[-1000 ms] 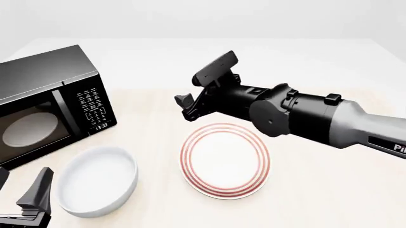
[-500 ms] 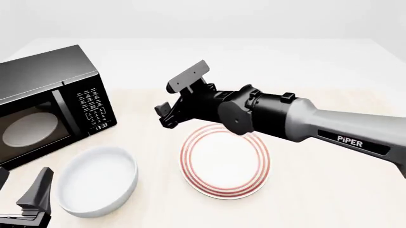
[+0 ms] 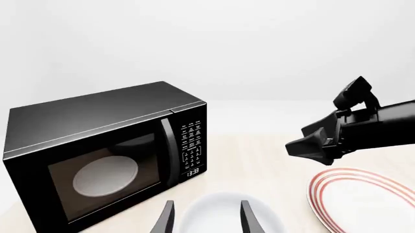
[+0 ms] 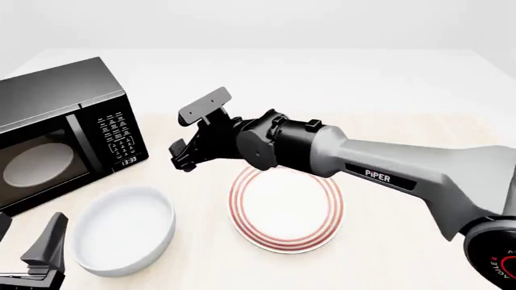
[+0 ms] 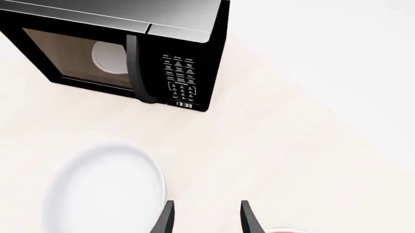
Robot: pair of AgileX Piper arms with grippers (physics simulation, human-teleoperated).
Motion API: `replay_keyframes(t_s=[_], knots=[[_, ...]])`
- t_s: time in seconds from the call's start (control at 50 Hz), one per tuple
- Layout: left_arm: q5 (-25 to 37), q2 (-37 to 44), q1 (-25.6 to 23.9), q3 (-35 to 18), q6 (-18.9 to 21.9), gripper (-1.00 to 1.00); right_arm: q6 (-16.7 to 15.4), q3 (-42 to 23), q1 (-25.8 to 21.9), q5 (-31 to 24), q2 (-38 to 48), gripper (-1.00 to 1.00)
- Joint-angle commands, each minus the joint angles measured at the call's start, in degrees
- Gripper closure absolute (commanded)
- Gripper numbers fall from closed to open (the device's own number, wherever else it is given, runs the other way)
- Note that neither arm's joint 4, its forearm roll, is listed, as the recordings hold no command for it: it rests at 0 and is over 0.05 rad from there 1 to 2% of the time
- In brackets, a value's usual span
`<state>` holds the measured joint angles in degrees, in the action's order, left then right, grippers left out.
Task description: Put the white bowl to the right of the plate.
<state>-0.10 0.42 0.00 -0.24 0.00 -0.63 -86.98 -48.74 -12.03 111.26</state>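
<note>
The white bowl [image 4: 122, 229] sits on the table at the front left, plain and deep. The plate [image 4: 286, 205] with red rings lies flat to its right. My right gripper [image 4: 181, 157] is open and empty. It hovers past the plate's far left rim, between the plate and the microwave, above and beyond the bowl. In the right wrist view the bowl [image 5: 104, 189] lies beside the open gripper [image 5: 206, 218]. My left gripper [image 4: 31, 232] is open and empty at the front left corner, just left of the bowl. In the left wrist view the bowl [image 3: 224, 206] shows between its fingers [image 3: 167, 216].
A black microwave [image 4: 60, 133] stands at the left, door shut, behind the bowl; it also shows in the left wrist view [image 3: 104, 155] and the right wrist view [image 5: 129, 43]. The right arm [image 4: 387, 175] stretches over the plate's far side. Bare table lies right of the plate.
The right arm has swung left, its gripper going from above the plate's far rim to near the microwave and a little lower. The left gripper, bowl and plate have not moved.
</note>
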Motion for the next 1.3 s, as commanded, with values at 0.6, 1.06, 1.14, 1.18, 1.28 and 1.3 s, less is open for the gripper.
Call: replay_keyframes(t_s=[0.6,1.06,1.14,1.18,1.28,1.3], knots=[[0.0,0.0,0.0,0.0,0.0,-1.0,4.3,-14.7,-2.3,-6.9,16.3,-1.0],[0.0,0.0,0.0,0.0,0.0,-1.0,7.0,-18.2,-5.8,-8.7,21.1,-1.0],[0.0,0.0,0.0,0.0,0.0,-1.0,7.2,-18.0,-6.0,-8.5,21.4,-1.0],[0.0,0.0,0.0,0.0,0.0,-1.0,7.5,-17.9,-6.1,-8.4,21.5,-1.0],[0.0,0.0,0.0,0.0,0.0,-1.0,7.9,-18.0,-6.3,-8.3,21.9,-1.0],[0.0,0.0,0.0,0.0,0.0,-1.0,8.2,-17.9,-6.4,-8.2,21.9,-1.0]])
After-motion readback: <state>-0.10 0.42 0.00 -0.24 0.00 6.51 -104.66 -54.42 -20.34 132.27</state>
